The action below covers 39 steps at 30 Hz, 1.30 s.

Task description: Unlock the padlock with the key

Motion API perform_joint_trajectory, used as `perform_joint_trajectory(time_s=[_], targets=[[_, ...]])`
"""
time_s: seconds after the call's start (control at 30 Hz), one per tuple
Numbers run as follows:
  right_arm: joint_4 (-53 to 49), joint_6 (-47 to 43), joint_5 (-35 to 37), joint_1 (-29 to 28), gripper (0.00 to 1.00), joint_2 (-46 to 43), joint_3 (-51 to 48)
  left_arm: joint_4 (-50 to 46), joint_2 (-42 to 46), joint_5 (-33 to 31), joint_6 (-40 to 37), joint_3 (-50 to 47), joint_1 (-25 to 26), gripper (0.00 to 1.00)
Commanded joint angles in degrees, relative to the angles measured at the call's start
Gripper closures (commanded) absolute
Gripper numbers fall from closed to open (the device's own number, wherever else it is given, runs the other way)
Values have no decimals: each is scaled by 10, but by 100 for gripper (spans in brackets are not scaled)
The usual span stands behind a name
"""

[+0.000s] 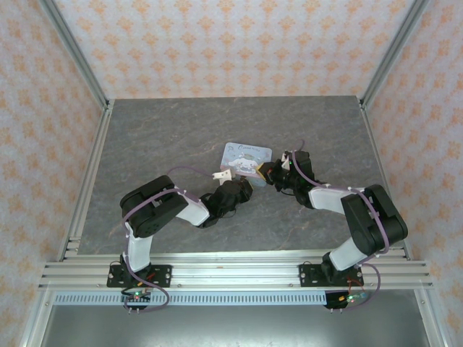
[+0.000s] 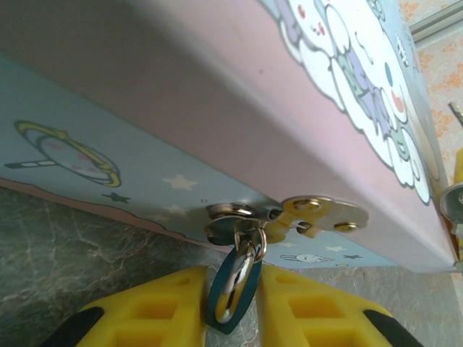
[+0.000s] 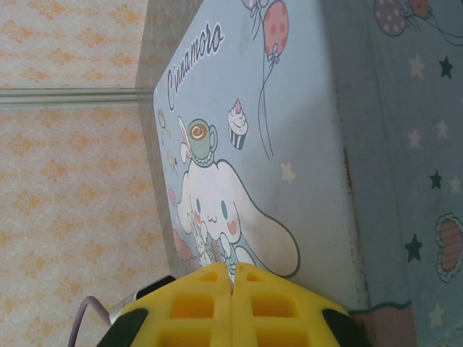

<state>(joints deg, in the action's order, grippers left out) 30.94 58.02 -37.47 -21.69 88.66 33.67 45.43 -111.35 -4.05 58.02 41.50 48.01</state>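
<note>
The padlock (image 2: pixel 233 285), small and dark teal, hung by its silver shackle from the brassy hasp (image 2: pixel 318 213) on the near side of a pastel cartoon-dog tin (image 1: pixel 247 155), at the middle of the grey table (image 1: pixel 181 130). The left gripper (image 2: pixel 233 318) was closed around the padlock's body, one yellow finger against each side. The right gripper (image 3: pixel 232 285) had its fingers pressed together on what looked like the key (image 2: pixel 452 204) (a silvery piece at the far right edge of the left wrist view).

To do the step well, the left gripper would probably need to hold the lock steady with its keyhole turned toward the key. The right should line the blade up straight before pushing, since the lock swings freely.

Both arms were folded with elbows out to the sides and forearms angled inward and far. Their grippers met just beside each other at the tin's near edge.
</note>
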Motion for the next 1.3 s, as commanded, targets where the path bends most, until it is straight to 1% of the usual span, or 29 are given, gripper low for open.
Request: perform_joint_trajectory(time_s=[0.0,0.23,0.4,0.5,0.57,0.7,0.87,1.0,1.1,1.27], targets=[[-23,0,12,1,100,20,2,-71,0,-50,-12,-4,-7,78],[-22,3,7,1,100,13,4,-48,5,-43,24,-3,-9,84],[-22,7,0,1,100,-1,7,-28,11,-30,61,-3,-13,94],[-29,3,-6,1,100,-31,3,-25,16,-17,82,-8,-18,100],[-43,-4,-6,2,100,-58,-3,-25,33,-4,96,-13,-24,100],[-73,-23,-2,1,100,-124,-30,-27,46,44,115,-18,-41,100],[-54,-10,-4,1,100,-186,-94,-31,65,114,134,-23,-65,100],[-46,-2,-7,-1,100,-238,-139,-62,95,173,121,-18,-77,100],[-55,0,-7,-4,100,-276,-160,-84,121,201,106,-19,-81,100],[-66,8,-3,-11,100,-328,-184,-99,154,232,104,-26,-91,100]])
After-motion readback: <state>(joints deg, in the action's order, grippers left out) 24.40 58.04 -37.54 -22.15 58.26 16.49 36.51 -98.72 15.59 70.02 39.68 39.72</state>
